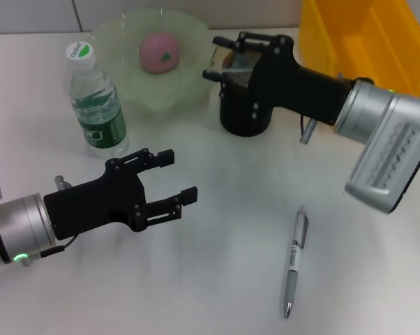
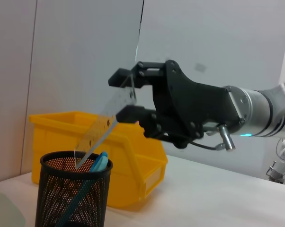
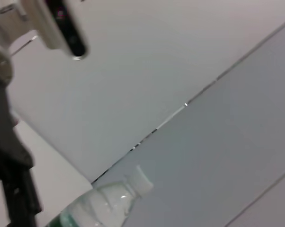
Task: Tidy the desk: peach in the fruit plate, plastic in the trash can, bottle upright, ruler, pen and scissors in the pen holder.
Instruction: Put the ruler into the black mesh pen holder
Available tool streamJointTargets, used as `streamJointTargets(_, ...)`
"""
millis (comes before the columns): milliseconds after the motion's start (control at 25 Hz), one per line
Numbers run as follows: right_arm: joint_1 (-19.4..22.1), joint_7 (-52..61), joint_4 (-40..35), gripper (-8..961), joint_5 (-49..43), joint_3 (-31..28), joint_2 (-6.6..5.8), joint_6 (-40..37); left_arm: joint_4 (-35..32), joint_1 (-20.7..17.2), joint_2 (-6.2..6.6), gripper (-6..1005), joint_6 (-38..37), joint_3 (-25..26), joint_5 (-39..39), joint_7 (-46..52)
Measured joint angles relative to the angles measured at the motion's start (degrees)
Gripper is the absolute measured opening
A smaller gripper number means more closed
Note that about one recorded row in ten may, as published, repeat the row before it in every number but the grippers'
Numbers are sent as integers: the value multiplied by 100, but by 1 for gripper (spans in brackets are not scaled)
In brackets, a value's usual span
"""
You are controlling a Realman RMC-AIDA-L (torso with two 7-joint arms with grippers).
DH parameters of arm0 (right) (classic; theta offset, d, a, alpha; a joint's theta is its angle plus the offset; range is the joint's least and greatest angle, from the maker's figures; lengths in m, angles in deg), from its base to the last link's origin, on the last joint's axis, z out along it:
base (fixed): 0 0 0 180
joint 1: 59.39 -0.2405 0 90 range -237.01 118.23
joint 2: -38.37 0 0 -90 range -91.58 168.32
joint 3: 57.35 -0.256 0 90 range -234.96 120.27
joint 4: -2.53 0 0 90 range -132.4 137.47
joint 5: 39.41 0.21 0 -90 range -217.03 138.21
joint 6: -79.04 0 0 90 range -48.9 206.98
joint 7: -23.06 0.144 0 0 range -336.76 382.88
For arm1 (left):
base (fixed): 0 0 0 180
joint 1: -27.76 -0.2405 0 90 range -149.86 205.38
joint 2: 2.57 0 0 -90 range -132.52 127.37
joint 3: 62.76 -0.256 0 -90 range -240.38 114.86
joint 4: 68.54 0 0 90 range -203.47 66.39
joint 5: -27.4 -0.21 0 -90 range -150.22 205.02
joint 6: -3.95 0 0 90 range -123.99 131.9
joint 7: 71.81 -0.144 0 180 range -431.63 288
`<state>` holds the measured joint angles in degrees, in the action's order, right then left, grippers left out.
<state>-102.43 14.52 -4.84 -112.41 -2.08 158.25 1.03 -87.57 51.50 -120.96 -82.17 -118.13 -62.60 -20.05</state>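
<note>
1. Pinching the clear ruler (image 2: 107, 120), the right claw (image 2: 125, 94) is closed on its upper end, just above the holder (image 2: 71, 194); the ruler's lower tip dips inside the rim.
2. Left claw (image 1: 174, 180) hovers spread wide, empty, beside the upright bottle (image 1: 95, 105).
3. Pen (image 1: 295, 259) lies well apart from both claws.

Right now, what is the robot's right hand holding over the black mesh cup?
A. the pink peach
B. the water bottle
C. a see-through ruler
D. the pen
C: the right gripper pinches the clear ruler, whose lower end dips into the pen holder, while the pen lies on the table, the peach sits in the fruit plate and the bottle stands alone.
</note>
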Motion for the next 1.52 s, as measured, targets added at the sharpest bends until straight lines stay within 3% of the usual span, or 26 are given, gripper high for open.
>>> streamJointTargets(1000,-416,3423,317,438,1117,-10,0,741,23,26,0,783,-90,0,0,0)
streamJointTargets(1520,-451,3748,395,444,1458,-17,0,1168,3,38,0,783,-98,0,0,0)
